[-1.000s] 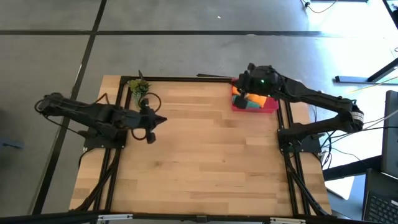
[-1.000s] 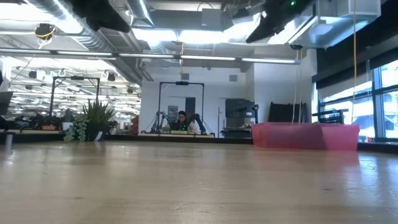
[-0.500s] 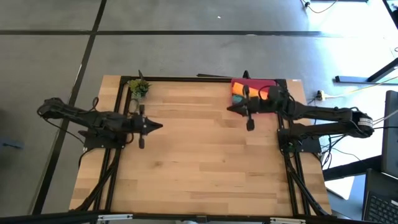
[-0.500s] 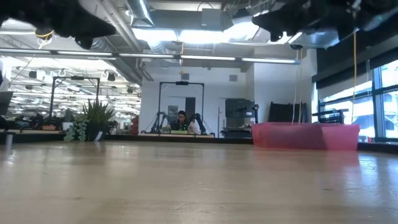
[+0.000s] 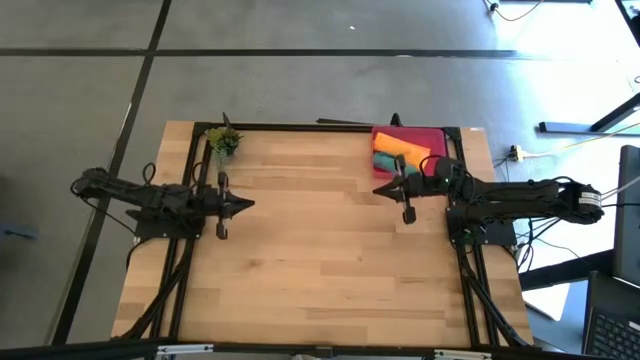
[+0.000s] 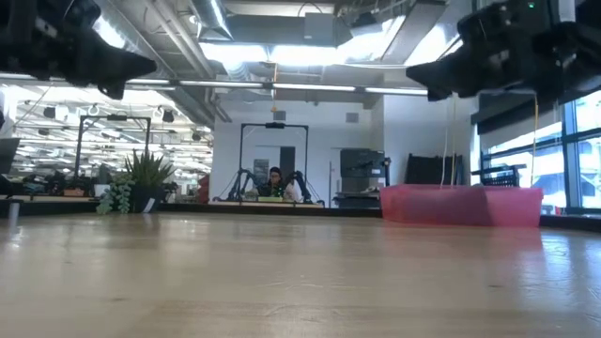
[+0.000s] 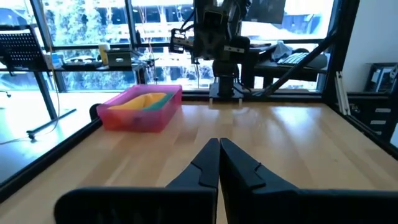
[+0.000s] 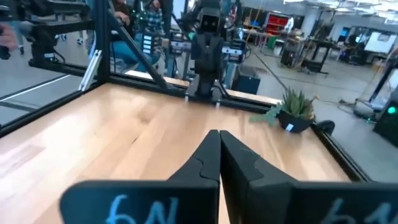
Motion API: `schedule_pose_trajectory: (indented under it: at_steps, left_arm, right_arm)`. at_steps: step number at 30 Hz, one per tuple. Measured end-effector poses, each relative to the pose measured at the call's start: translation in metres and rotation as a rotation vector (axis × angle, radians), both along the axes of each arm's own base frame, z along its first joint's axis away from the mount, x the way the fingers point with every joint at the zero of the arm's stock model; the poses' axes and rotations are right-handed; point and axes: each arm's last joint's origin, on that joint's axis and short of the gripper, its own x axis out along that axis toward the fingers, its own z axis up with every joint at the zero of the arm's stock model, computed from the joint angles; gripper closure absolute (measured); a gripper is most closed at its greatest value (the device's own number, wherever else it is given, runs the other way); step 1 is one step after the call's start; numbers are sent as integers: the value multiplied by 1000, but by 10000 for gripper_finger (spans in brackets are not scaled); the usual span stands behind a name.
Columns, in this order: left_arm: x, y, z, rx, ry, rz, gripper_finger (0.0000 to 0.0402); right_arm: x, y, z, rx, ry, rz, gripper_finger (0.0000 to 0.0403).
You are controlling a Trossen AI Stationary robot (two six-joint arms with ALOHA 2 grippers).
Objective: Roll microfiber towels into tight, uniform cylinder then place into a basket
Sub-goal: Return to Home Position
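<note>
The basket (image 5: 410, 131) sits at the far right corner of the wooden surface (image 5: 320, 260), tight against the black frame. Both microfiber towels lie inside it: the orange towel (image 5: 402, 146) as a short roll set at a slant, and the teal towel (image 5: 385, 160) just beside it on the side nearer the surface's middle. From the left wrist view the basket (image 7: 163, 118) shows its low pink wall, with orange (image 7: 148, 98) and teal (image 7: 158, 104) cloth showing above the rim. In the low view only the basket's wall (image 6: 460, 205) is visible.

The right claw (image 5: 378, 190) hangs above the surface just in front of the basket, apart from it, pointing toward the middle. Its 2 fingers (image 8: 231, 155) are pressed together and hold nothing. The left claw (image 5: 250, 204) hovers above the opposite side of the surface, well apart from the basket, facing the right arm. Its fingers (image 7: 239, 163) are likewise closed tip to tip and empty.

A small potted plant (image 5: 224, 140) stands at the far left corner. In the low view a person (image 6: 274, 181) sits far back in the room.
</note>
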Motion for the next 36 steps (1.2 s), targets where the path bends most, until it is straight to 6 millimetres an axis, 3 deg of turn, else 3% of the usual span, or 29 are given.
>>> schedule_pose_trajectory:
  at_steps: [7, 12, 18, 27, 36]
  left_arm:
    - [-3, 1, -18, 6, -10, -1, 401]
    - [-4, 0, -18, 26, -23, -19, 401]
    - [-4, 1, -18, -1, -34, -16, 395]
    - [-4, 1, -18, -2, -31, -16, 400]
    - [-4, 1, -18, -1, -30, -16, 380]
  right_arm:
    - [-9, 3, -16, 34, -11, 10, 394]
    - [-17, 6, -35, 82, 39, 8, 399]
    - [-31, 11, -49, 33, -28, 12, 394]
    - [-31, 12, -49, 46, -21, 66, 398]
    - [-31, 11, -50, 43, -14, 0, 366]
